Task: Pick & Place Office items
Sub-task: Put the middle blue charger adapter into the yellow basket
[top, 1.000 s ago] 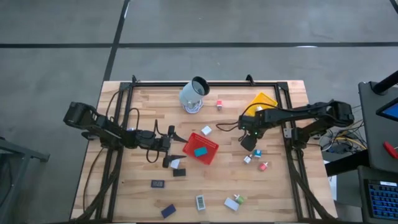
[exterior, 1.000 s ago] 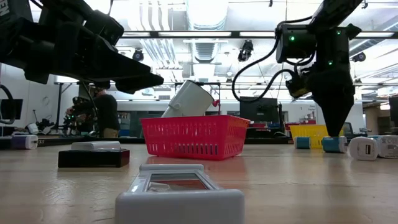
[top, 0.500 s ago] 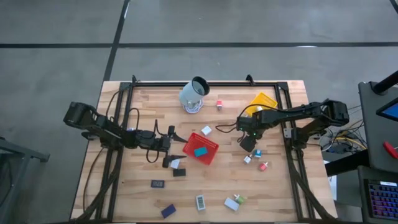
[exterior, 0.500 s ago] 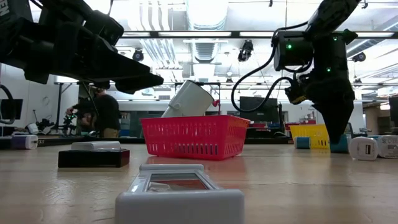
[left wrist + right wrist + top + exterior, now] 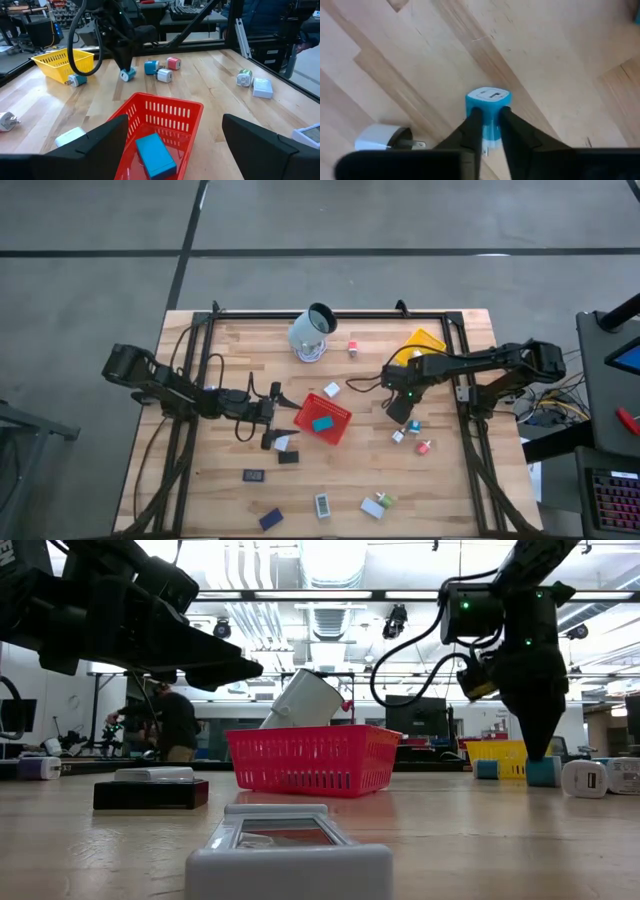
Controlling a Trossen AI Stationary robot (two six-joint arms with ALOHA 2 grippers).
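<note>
Since 1 second ago, the right gripper [image 5: 487, 131] is sitting lower over the wooden table [image 5: 220, 350], with its 2 dark fingers now pinched together on a small blue block with a white end [image 5: 488, 100], where before they were standing apart. That block [image 5: 127, 74] is resting on the boards between the red mesh tray [image 5: 322, 418] and the yellow mesh tray [image 5: 424, 340], close beside another blue piece [image 5: 150, 67], a small white plug-like piece [image 5: 164, 75] and a pink-red piece [image 5: 173, 63]. Across the table, the left gripper [image 5: 283, 420] is hovering at the red tray's left side, its fingers [image 5: 97, 137] standing wide apart and holding nothing. 1 teal rectangular block [image 5: 155, 155] is lying inside the red tray. More small items are lying scattered on the table: a black flat rectangle [image 5: 288, 457], a dark blue block [image 5: 270, 519] and a white block [image 5: 372, 508]. A large pale grey-white cup [image 5: 313, 332] is lying tilted near the table's far edge.
</note>
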